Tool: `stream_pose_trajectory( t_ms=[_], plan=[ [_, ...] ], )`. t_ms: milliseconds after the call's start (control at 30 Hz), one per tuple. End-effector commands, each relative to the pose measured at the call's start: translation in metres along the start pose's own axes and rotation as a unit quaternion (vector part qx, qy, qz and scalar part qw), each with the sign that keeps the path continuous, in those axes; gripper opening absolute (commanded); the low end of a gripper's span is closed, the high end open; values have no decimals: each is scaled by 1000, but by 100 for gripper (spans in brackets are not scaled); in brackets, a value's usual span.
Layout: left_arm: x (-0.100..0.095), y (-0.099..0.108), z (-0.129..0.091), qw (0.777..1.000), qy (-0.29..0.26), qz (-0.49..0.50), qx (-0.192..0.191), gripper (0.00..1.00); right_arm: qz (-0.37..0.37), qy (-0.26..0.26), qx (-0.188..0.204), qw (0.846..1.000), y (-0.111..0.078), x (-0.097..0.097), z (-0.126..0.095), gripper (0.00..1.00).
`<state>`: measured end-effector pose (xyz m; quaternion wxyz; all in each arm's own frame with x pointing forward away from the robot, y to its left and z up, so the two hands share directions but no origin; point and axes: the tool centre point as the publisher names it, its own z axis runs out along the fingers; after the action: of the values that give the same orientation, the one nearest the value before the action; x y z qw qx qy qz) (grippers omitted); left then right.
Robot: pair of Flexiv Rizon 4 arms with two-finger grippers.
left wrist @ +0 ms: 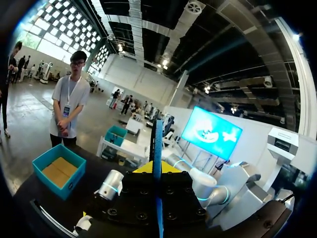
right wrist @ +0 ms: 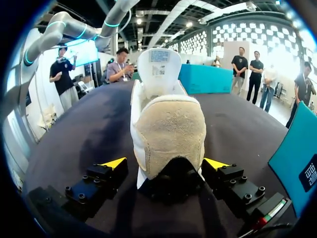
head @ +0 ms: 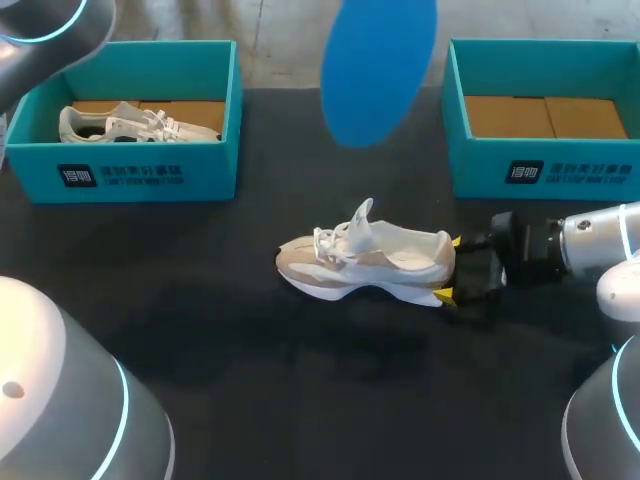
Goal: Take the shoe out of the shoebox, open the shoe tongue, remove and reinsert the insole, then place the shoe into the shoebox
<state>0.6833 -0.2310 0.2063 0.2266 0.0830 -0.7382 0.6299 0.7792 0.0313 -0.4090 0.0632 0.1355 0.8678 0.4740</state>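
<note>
Table (head: 250, 380): two shoeboxes (head: 130, 165), two shoes (head: 380, 262), insole (head: 378, 65)

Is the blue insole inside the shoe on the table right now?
No, the blue insole is held up in the left gripper, well clear of the shoe lying on the table.

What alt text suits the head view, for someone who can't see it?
A white shoe stands mid-table, the right gripper open around its heel. A blue insole hangs in the air; the left box holds a second shoe, the right box none.
</note>
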Motion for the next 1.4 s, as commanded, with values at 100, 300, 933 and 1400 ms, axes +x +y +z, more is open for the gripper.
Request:
stream_pose_trajectory(
  t_ms=[100,300,933,1400],
  plan=[
    [0,0,0,1000,0,0,0,0,2,-2,53,999,-5,-1,-23,100],
    [0,0,0,1000,0,0,0,0,-12,-1,113,994,0,-1,-41,100],
    [0,0,0,1000,0,0,0,0,-19,-29,297,954,22,9,-79,100],
    [0,0,0,1000,0,0,0,0,-27,-48,407,912,54,16,-66,100]
  ],
)
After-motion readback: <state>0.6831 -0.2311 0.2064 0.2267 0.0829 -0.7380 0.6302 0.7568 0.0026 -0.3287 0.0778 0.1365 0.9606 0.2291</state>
